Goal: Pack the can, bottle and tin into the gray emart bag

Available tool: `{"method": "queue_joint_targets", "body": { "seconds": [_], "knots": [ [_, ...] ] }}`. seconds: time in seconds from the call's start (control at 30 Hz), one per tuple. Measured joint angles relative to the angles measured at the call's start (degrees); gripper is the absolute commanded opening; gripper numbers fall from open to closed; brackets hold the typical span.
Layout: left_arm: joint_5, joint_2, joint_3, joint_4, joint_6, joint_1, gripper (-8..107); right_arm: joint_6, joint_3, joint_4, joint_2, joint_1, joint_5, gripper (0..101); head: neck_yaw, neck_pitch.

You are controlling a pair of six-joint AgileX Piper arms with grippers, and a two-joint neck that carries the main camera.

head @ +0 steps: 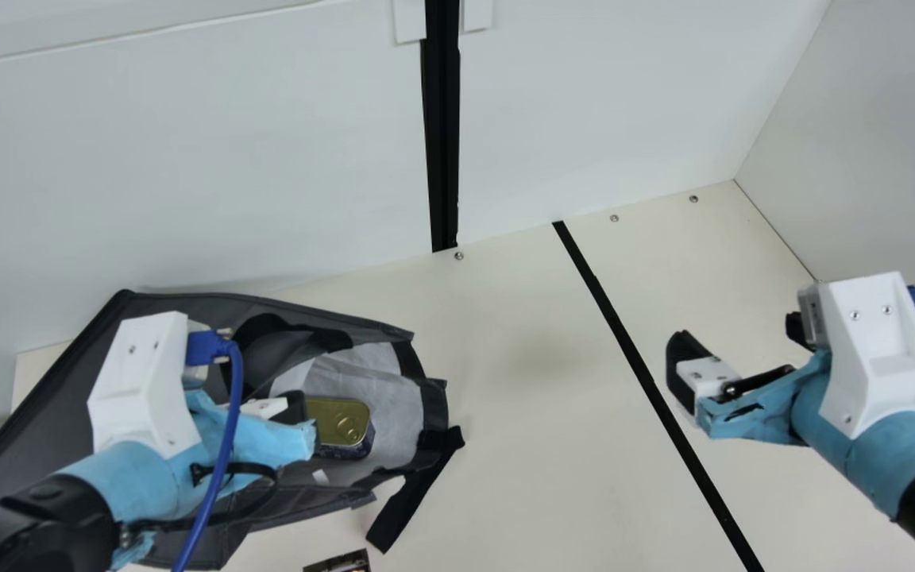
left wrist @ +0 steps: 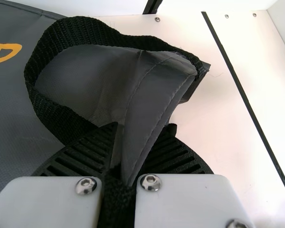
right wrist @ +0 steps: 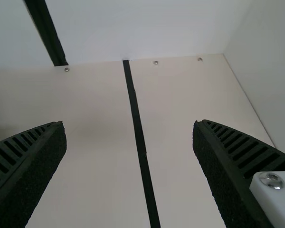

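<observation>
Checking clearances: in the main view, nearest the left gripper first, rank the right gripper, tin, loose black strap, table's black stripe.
1. Tin, inside the bag
2. Loose black strap, beside the bag
3. Black stripe, right of centre
4. Right gripper, far right

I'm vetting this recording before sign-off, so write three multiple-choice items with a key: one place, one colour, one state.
1. Where is the tin?
A) inside the gray bag
B) on bare table
C) against the back wall

2. What colour is the tin's lid?
A) red
B) gold
C) white

3. The left tool is:
A) open and empty
B) shut on the tin
C) shut on the bag

Key:
1 A: the main view shows it within the bag's opening.
2 B: its upward face is gold.
3 C: gray fabric is pinched between its fingers.
</observation>
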Motion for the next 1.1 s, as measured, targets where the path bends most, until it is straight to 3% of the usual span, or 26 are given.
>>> {"method": "queue_joint_targets", "body": {
  "seconds": [0.4, 1.1],
  "knots": [
    [0.0, 0.0, 0.0, 0.0, 0.0, 0.0, 10, 8.53, -3.45, -8.82, 0.35, -0.08, 3.98, 91, 0.0, 0.0],
    [0.0, 0.0, 0.0, 0.0, 0.0, 0.0, 10, 22.39, -9.3, -21.07, 1.29, 7.55, 11.23, 91, 0.0, 0.0]
  ]
}}
